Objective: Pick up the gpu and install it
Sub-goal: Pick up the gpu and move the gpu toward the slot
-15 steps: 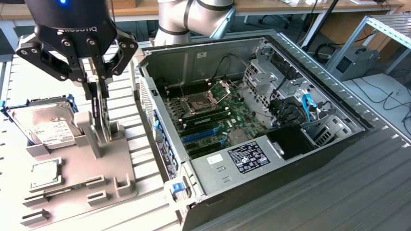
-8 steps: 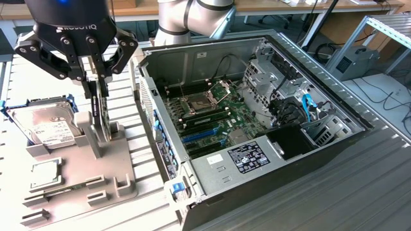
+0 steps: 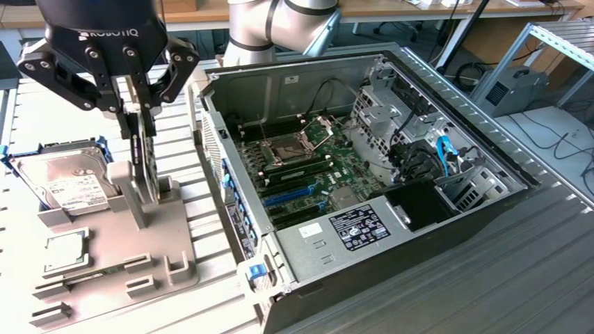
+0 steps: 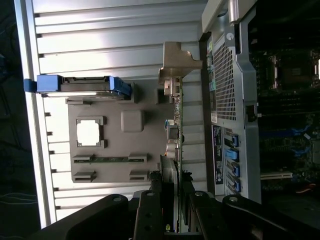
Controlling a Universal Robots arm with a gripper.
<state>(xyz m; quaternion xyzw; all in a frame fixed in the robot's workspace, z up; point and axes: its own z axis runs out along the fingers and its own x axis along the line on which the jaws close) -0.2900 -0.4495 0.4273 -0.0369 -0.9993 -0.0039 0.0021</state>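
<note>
Glaring ribbed table [image 4: 125, 30], murky shadows

The gripper [image 3: 136, 115] hangs directly over the gpu [image 3: 139, 167], which stands on edge in a slot of the holder tray [image 3: 177, 268] beneath it. To the exterior view's left of the gripper sits the hard drive [image 3: 63, 182], with the CPU chip [image 3: 67, 250] lying in the tray nearer the camera. On the exterior view's right stands the computer case [image 3: 464, 209], with the motherboard [image 3: 307, 174] inside.

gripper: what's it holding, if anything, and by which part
The gripper is closed on the gpu, pinching its upper edge. The card stands on edge with its lower end in the grey holder.
</note>
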